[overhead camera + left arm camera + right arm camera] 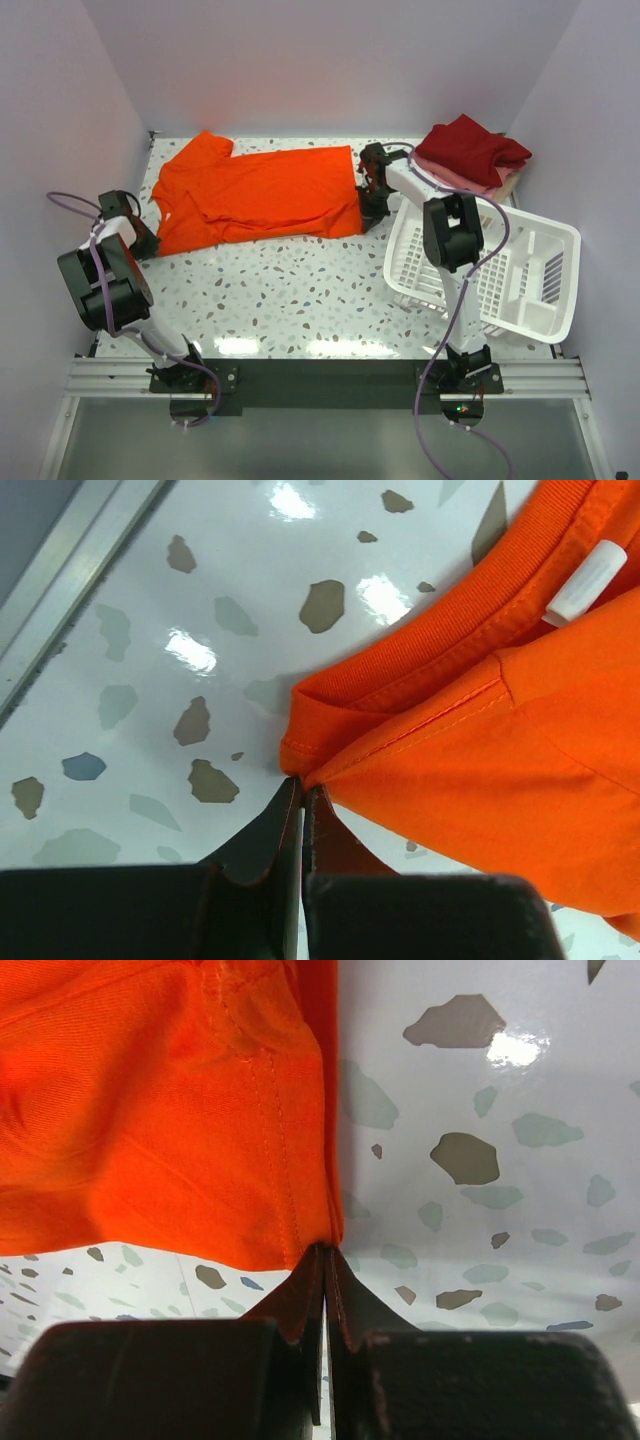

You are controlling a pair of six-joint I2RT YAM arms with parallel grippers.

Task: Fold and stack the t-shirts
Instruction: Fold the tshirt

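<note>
Fingers (262,852) of the left gripper (301,792) pressed together, pinching a folded corner of the orange t-shirt (262,192) just beside its ribbed collar (450,620). White tag (585,580) lying against that collar, further right. Low over the speckled table (300,290) at the shirt's near left corner, close to the left wall (60,120), so little room on that side. In the wrist view, bare table left of the pinched corner, out to a metal edge strip.

Shirt spread across the far half of the table, collar end left, bottom end right, one sleeve reaching toward the far left corner, cloth creased and partly doubled over. Along the near side, a wide strip of bare table from the shirt's edge down to the arm bases, open for moving.

Right gripper (325,1255) likewise closed, tips clamped on a stitched edge at the shirt's near right corner, bare table just right of the tips.

Further right, in the far right corner, a stack of folded shirts: dark red t-shirt (470,150) on top, pink one (455,178) under it, beige one (510,182) lowest, near the right gripper but apart. White lattice basket (545,235) set askew at the near right, far rim just beside the stack, right arm crossing over its left side.
</note>
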